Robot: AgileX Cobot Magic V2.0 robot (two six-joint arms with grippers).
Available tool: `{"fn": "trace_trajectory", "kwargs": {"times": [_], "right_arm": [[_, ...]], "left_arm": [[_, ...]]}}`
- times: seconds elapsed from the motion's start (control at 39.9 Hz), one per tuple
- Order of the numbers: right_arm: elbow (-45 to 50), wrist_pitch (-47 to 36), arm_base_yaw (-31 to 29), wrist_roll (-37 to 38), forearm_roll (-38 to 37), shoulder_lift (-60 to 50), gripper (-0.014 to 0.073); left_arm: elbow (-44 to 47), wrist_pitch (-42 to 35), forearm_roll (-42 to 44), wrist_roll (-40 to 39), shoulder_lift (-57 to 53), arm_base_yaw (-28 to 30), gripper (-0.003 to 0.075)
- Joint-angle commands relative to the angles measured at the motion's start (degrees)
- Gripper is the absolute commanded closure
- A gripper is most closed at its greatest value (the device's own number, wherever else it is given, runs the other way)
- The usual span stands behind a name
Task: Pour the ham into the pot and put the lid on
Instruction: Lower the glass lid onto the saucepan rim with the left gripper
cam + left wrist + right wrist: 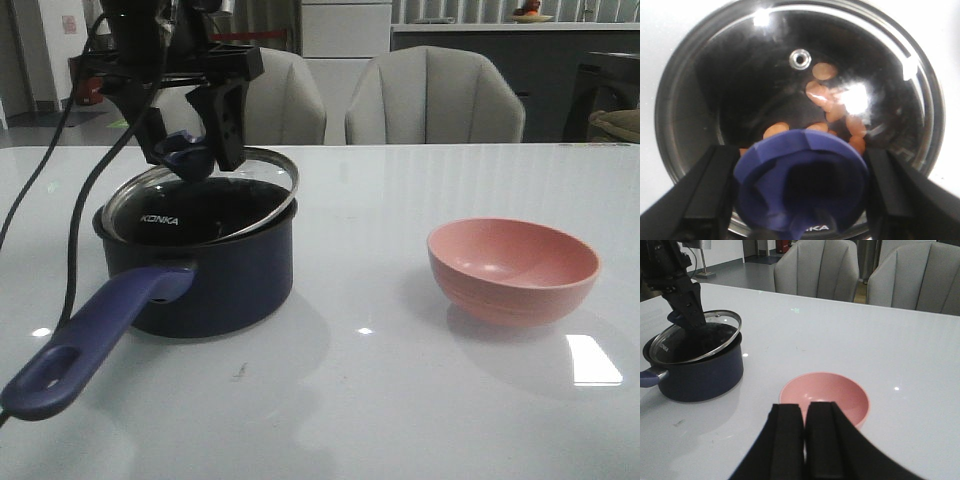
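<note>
The pot stood on the white table at about nine o'clock from the table's middle in the front view, its long handle running toward seven o'clock. The lid sat tilted on it, the far edge raised above the rim and the near edge dipped inside. The left gripper was clamped on the lid's blue knob, one black finger pressed to each side of it. Through the glass, the left wrist view showed the ham lying as orange-pink chunks on the pot's dark floor.

The pink bowl sat at about three o'clock from the pot, well apart from it, upright and showing only its bare inside. The right gripper hung on the near side of the bowl, its two black fingers pressed together with nothing between them. Two grey chairs stood beyond the table at twelve o'clock.
</note>
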Motion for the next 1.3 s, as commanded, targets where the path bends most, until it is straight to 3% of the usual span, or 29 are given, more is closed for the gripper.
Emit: {"fn": "trace_trajectory", "kwargs": {"times": [0.0, 0.45, 0.65, 1.0, 1.28], "right_arm": [[-1.7, -4.1, 0.1, -0.5, 0.3, 0.4, 0.0417], [-1.7, -4.1, 0.1, -0.5, 0.3, 0.4, 0.0417], [-1.7, -4.1, 0.1, -0.5, 0.3, 0.4, 0.0417], [-1.7, -4.1, 0.1, -0.5, 0.3, 0.4, 0.0417], [-1.7, -4.1, 0.1, -0.5, 0.3, 0.4, 0.0417]], "left_arm": [[-1.5, 2.1, 2.0, 0.2, -4.3, -0.3, 0.0322], [-1.3, 2.1, 1.6, 0.6, -5.8, -0.3, 0.0321], [-0.1, 2.1, 1.6, 0.6, -5.8, -0.3, 0.0261], [-0.2, 2.1, 0.0, 0.6, -5.0, -0.3, 0.0255], [-0.2, 2.1, -0.9, 0.6, -3.8, -0.3, 0.0108]]}}
